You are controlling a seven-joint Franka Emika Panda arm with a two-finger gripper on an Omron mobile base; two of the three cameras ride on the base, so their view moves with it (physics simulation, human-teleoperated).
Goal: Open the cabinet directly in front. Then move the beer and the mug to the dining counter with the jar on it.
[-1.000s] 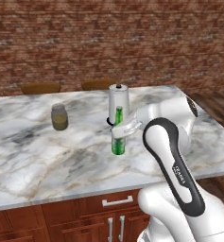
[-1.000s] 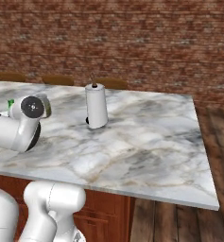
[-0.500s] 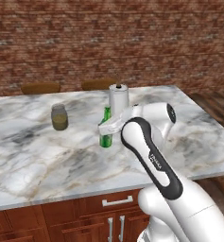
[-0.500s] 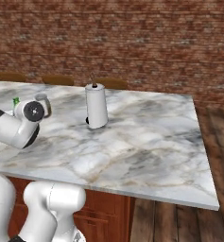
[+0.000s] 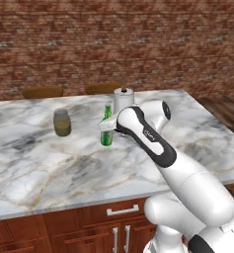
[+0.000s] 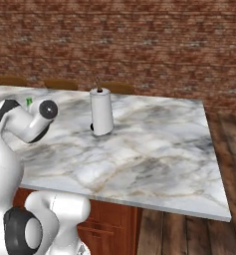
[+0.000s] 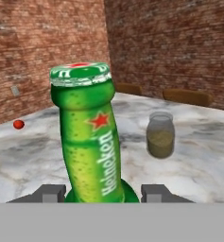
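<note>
- Carried leftward across the veined white-and-grey marble dining counter [image 5: 49, 163] since a second ago: slim green glass beer bottle [image 5: 107, 129], now near the squat olive-brown jar [image 5: 62, 122].
- Clamped on the bottle's body: two-finger gripper [image 7: 104, 194], bottle upright.
- Risk: toppling if released above the marble, or knocking the jar.
- Count: one bottle, one jar, one white paper-towel roll [image 6: 101, 111].

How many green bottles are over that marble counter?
1: the beer is held upright just above the dining counter, between the gripper fingers, right of the jar.
</note>
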